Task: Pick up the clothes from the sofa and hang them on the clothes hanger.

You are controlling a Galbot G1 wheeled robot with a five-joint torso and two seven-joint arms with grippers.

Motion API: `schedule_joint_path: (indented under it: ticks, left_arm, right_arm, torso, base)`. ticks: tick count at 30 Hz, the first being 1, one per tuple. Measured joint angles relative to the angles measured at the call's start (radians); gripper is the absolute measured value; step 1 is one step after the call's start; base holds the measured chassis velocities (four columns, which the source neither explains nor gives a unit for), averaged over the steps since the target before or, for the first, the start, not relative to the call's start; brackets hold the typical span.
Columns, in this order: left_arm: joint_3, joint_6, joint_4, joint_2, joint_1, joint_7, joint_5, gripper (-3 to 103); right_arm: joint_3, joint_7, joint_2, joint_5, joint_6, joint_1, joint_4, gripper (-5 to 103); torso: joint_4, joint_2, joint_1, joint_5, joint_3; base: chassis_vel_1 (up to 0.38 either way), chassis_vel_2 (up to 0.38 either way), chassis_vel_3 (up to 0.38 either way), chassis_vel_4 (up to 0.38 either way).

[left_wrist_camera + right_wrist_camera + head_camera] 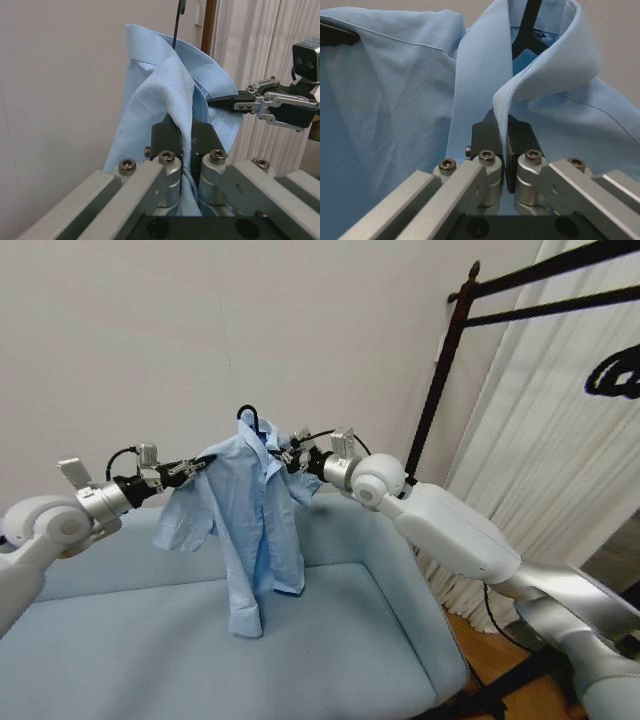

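Pale blue cloth hangs in mid-air in the head view: the shirt, on a black hanger whose hook rises out of its collar, is held up over the seat of the sofa beneath it. The left arm stretches nearly level to the shirt from its left, and the left gripper is pinched on the shoulder there. The right arm, bent at the elbow, comes in from the shirt's right, with the right gripper closed on cloth beside the collar. Right of the shirt and well apart from it stands the dark clothes rack, a white curtain behind it. In the left wrist view the left gripper's fingers are drawn together on a fold of the shirt. Beyond the shirt the right gripper's black tip bites the cloth, and the hanger hook shows above the collar. In the right wrist view the right gripper's fingers are clamped tight on the collar's edge, with the hanger's neck just above them inside the collar. The left gripper's dark tip grips the far shoulder of the shirt.
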Motion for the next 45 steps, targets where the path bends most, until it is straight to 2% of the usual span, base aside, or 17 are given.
schedule_joint_path:
  ticks: [7,10,11,12,13,20,22,23,26,32,35,37,38,40,41,42,45]
  left_arm:
    - [0.000,-0.009,0.004,-0.001,0.000,0.015,-0.004,3]
    - [-0.001,-0.011,0.008,-0.002,0.002,0.019,-0.005,3]
    - [-0.002,-0.012,0.010,-0.002,0.002,0.021,-0.005,3]
    - [-0.002,-0.013,0.012,-0.003,0.003,0.023,-0.005,3]
    - [-0.002,-0.013,0.012,-0.003,0.003,0.023,-0.005,3]
    - [0.005,-0.029,0.036,-0.014,-0.004,0.041,-0.014,3]
    - [0.007,-0.043,0.047,-0.021,-0.004,0.061,-0.024,3]
    - [0.007,-0.043,0.047,-0.021,-0.004,0.061,-0.024,3]
    - [0.007,-0.057,0.060,-0.030,0.000,0.089,-0.037,3]
    - [0.006,-0.072,0.077,-0.041,0.012,0.120,-0.044,3]
    - [0.002,-0.074,0.085,-0.045,0.017,0.140,-0.043,3]
    - [-0.001,-0.074,0.093,-0.046,0.017,0.171,-0.040,3]
    - [-0.001,-0.074,0.093,-0.046,0.017,0.171,-0.040,3]
    - [-0.005,-0.074,0.101,-0.046,0.017,0.206,-0.034,3]
    - [-0.005,-0.074,0.101,-0.046,0.017,0.206,-0.034,3]
    - [-0.009,-0.074,0.106,-0.047,0.017,0.228,-0.028,3]
    - [-0.018,-0.074,0.115,-0.046,0.025,0.274,-0.017,3]
  right_arm:
    - [-0.003,0.041,0.005,0.002,0.001,0.002,0.012,1]
    - [-0.003,0.051,-0.004,0.003,0.001,0.003,0.016,16]
    - [-0.001,0.055,-0.008,0.003,0.001,0.003,0.016,16]
    - [0.004,0.057,-0.015,0.003,0.002,0.003,0.016,27]
    - [0.004,0.057,-0.015,0.003,0.002,0.003,0.016,27]
    - [0.031,0.057,-0.040,0.007,0.001,0.006,0.019,48]
    - [0.035,0.054,-0.048,0.008,0.001,0.007,0.020,60]
    - [0.035,0.054,-0.048,0.008,0.001,0.007,0.020,60]
    - [0.042,0.051,-0.058,0.013,0.001,0.006,0.023,76]
    - [0.078,0.022,-0.073,0.048,0.001,0.021,0.014,91]
    - [0.098,-0.053,-0.099,0.104,-0.021,0.057,-0.015,99]
    - [0.111,-0.180,-0.119,0.132,-0.056,0.097,-0.070,100]
    - [0.111,-0.180,-0.119,0.132,-0.056,0.097,-0.070,100]
    - [0.114,-0.347,-0.127,0.121,-0.091,0.135,-0.152,100]
    - [0.114,-0.347,-0.127,0.121,-0.091,0.135,-0.152,100]
    - [0.110,-0.419,-0.129,0.103,-0.100,0.155,-0.194,100]
    - [0.045,-0.468,-0.142,0.127,-0.078,0.197,-0.244,100]
  torso:
    - [0.0001,0.000,0.000,-0.0001,0.000]
    - [0.0001,0.000,0.000,0.0000,0.000]
    - [0.0000,0.000,0.000,0.0000,0.000]
    - [0.0001,0.000,0.000,0.0000,0.000]
    - [0.0001,0.000,0.000,0.0000,0.000]
    - [0.0000,0.000,0.000,0.0001,0.000]
    - [0.0000,0.000,0.000,0.0000,0.000]
    - [0.0000,0.000,0.000,0.0000,0.000]
    - [-0.0001,0.000,0.000,0.0001,0.000]
    - [0.0002,0.000,0.000,0.0000,0.000]
    - [0.0000,0.000,0.000,0.0001,0.000]
    - [-0.0001,0.000,0.000,0.0001,0.000]
    - [-0.0001,0.000,0.000,0.0001,0.000]
    - [-0.0001,0.000,0.000,0.0001,0.000]
    - [-0.0001,0.000,0.000,0.0001,0.000]
    - [0.0000,0.000,0.000,0.0001,0.000]
    - [0.0000,0.000,0.000,0.0002,0.000]
  base:
    - [0.000,0.000,0.000,0.000]
    - [0.000,0.000,0.000,0.000]
    - [0.000,0.000,0.000,0.000]
    - [0.000,0.000,0.000,0.000]
    - [0.000,0.000,0.000,0.000]
    - [0.000,0.000,0.000,0.000]
    - [0.000,0.000,0.000,0.000]
    - [0.000,0.000,0.000,0.000]
    - [0.000,0.000,0.000,0.000]
    - [0.000,0.000,0.000,0.000]
    - [0.000,0.000,0.000,0.000]
    - [0.000,0.000,0.000,0.000]
    - [0.000,0.000,0.000,0.000]
    - [0.000,0.000,0.000,0.000]
    - [0.000,0.000,0.000,0.000]
    - [0.000,0.000,0.000,0.000]
    - [0.000,0.000,0.000,0.000]
